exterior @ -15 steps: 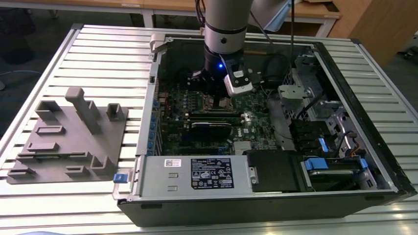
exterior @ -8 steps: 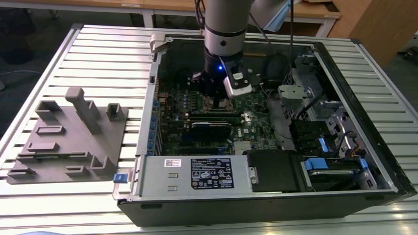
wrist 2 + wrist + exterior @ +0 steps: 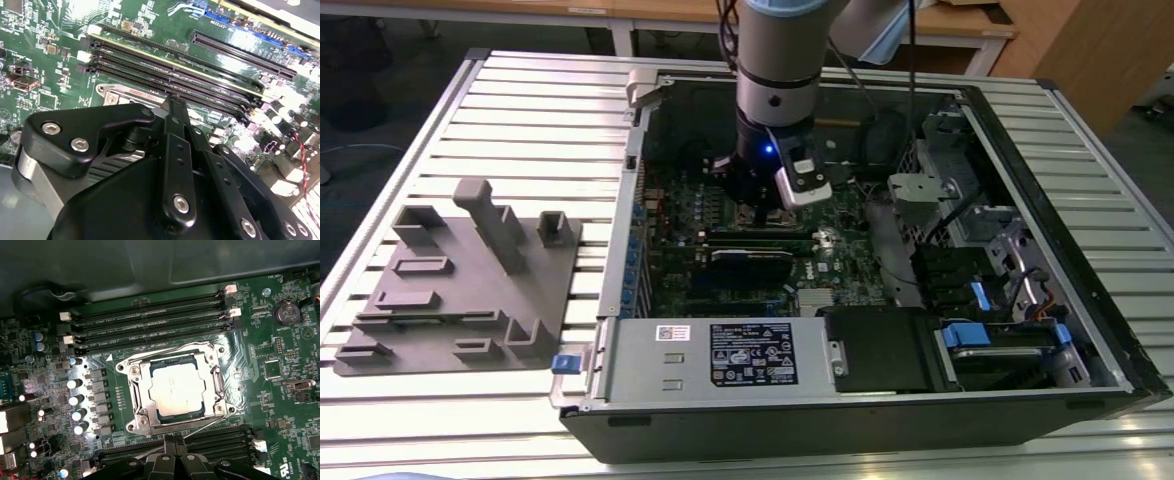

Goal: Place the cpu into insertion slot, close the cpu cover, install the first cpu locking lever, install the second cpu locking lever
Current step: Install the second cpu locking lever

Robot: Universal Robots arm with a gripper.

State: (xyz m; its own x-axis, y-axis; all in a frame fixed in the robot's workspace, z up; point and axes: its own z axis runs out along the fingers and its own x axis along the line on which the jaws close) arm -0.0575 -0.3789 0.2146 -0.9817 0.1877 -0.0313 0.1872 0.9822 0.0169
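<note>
Gripper [image 3: 173,442] low over green motherboard [image 3: 834,262] inside open computer case [image 3: 1067,330]; black fingers [image 3: 176,150] pressed together, nothing between them. Tips just beside insertion slot [image 3: 131,385], near thin locking lever [image 3: 197,426] along its edge. Cpu [image 3: 177,388] seated flat in slot, cpu cover [image 3: 212,371] closed as frame around it. Long black memory slots [image 3: 150,322] on both sides of socket. Grey fixture block [image 3: 460,280] on slatted table [image 3: 520,120], at exterior view's left, well apart from case.

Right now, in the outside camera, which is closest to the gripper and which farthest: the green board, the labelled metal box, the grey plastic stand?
1. Green board, directly beneath the gripper.
2. Labelled metal box, at the case's front edge.
3. Grey plastic stand, outside the case, at the exterior view's left.
</note>
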